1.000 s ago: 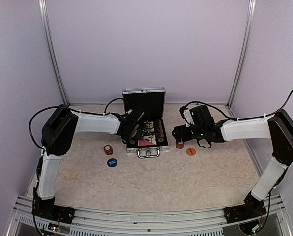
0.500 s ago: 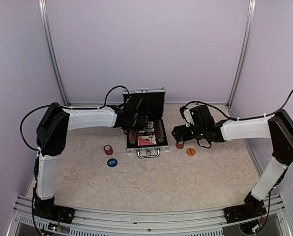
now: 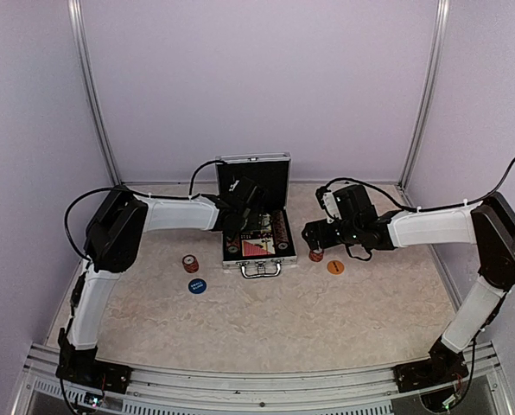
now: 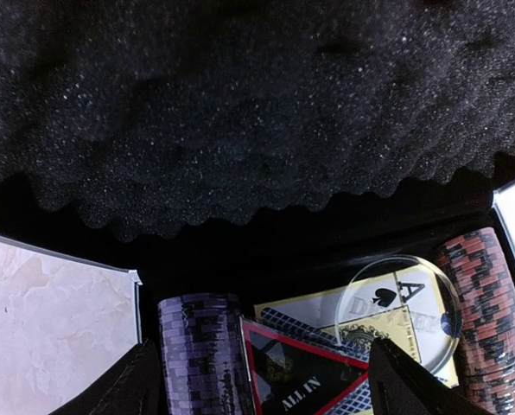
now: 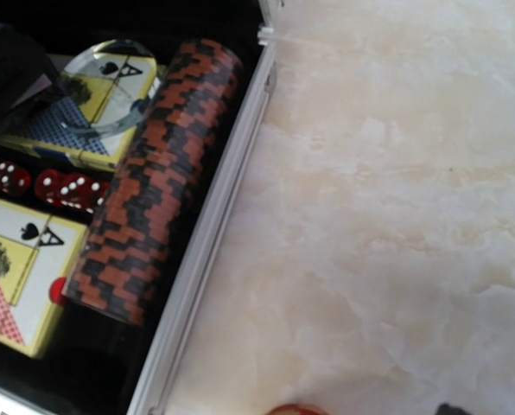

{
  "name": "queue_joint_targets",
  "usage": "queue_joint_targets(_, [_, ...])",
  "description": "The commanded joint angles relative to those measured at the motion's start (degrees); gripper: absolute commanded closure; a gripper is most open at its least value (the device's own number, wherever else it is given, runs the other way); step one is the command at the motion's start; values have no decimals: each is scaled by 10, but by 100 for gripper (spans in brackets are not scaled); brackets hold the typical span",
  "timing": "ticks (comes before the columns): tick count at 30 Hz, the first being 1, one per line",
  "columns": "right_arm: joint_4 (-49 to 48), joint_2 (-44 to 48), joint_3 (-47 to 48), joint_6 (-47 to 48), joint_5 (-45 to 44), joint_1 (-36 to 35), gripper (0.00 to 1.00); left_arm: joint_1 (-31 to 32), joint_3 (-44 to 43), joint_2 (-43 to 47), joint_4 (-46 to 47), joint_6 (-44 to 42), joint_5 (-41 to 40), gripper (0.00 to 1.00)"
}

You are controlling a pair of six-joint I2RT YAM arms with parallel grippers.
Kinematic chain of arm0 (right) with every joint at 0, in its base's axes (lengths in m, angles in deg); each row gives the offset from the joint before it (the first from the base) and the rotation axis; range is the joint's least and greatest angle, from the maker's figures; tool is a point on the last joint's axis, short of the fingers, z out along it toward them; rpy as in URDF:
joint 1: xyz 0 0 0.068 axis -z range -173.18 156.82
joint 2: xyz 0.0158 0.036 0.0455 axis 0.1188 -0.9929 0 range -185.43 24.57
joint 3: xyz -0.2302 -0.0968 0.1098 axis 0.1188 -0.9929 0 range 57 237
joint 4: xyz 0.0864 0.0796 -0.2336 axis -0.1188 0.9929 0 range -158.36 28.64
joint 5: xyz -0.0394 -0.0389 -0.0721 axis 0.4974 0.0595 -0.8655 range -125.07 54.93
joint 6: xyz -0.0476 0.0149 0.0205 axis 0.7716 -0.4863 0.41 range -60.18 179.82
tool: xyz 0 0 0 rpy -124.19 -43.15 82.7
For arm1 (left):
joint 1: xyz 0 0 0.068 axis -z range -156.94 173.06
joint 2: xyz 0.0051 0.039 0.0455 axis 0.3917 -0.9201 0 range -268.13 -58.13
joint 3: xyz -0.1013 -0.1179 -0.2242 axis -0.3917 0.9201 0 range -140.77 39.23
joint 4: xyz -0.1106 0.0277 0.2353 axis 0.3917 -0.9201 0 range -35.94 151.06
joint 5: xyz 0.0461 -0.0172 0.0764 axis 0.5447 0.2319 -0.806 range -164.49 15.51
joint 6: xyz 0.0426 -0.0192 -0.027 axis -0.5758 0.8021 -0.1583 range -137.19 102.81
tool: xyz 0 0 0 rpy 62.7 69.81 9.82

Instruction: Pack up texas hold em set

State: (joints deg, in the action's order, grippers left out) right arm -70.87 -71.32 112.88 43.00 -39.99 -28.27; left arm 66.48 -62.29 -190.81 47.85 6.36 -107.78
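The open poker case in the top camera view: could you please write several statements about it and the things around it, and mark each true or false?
1. The aluminium case has its lid standing upright. True.
2. A blue button lies on the table, left of the case. True.
3. The orange button lies inside the case. False: it lies on the table, right of the case.
4. The left tool grips a chip stack. False: its fingers stand apart, empty, above the case's contents.
5. Red dice lie inside the case. True.
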Motion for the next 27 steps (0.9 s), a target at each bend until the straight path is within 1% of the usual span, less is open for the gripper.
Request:
queue_joint_targets(1, [-7, -3, 9, -1, 2, 3, 12, -7, -14, -17, 33, -3, -5, 18])
queue_joint_targets(4, [-8, -3, 8, -1, 1, 3, 12, -7, -10, -21, 49, -10, 0, 19])
queue_joint_targets(7, [-8, -3, 8, -1, 1, 3, 12, -9, -17, -29, 47, -11, 14, 19])
queue_joint_targets(11, [-8, -3, 8, -1, 1, 3, 12, -9, -28, -41, 21, -3, 25, 20])
queue_joint_targets(13, [-8, -3, 8, -1, 2, 3, 12, -9, -26, -42, 8, 4, 34, 22])
queue_joint_targets(18, [-7, -5, 9, -1, 2, 4, 12, -7, -22, -45, -19, 12, 48, 24])
queue_joint_targets(27, [-7, -3, 9, -2, 2, 3, 12, -3, 20, -4, -7, 17, 35, 25])
